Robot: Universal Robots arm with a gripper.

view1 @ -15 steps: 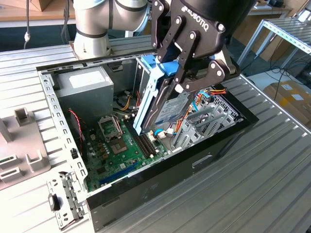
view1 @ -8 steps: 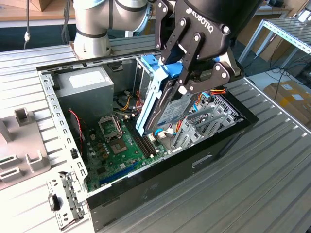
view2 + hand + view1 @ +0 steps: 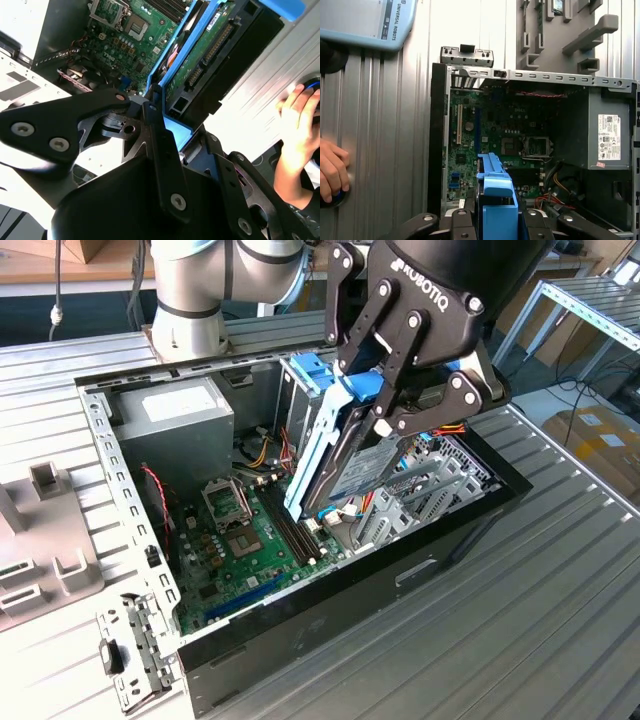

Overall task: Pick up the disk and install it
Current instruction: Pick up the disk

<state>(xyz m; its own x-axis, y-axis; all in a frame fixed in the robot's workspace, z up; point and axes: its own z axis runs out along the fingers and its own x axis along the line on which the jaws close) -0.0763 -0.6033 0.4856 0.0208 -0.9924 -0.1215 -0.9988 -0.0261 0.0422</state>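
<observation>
My gripper point(image 3: 375, 415) is shut on the disk point(image 3: 360, 472), a dark flat drive with a white label and blue side rails. It hangs tilted on edge above the open computer case point(image 3: 110, 460), over the gap between the motherboard point(image 3: 240, 540) and the grey drive cage point(image 3: 425, 490). Its lower end is close to the board's edge; I cannot tell if it touches. In the second wrist view the disk's green circuit side point(image 3: 200, 65) sits beside a blue rail. In the first wrist view a blue rail point(image 3: 495, 200) rises between the fingers.
A grey power supply point(image 3: 175, 415) fills the case's far corner, with loose cables point(image 3: 262, 452) beside it. A blue latch piece point(image 3: 308, 370) stands behind the disk. A metal bracket point(image 3: 135, 660) and grey fixtures point(image 3: 40, 540) lie outside the case. A person's hand point(image 3: 300, 120) rests nearby.
</observation>
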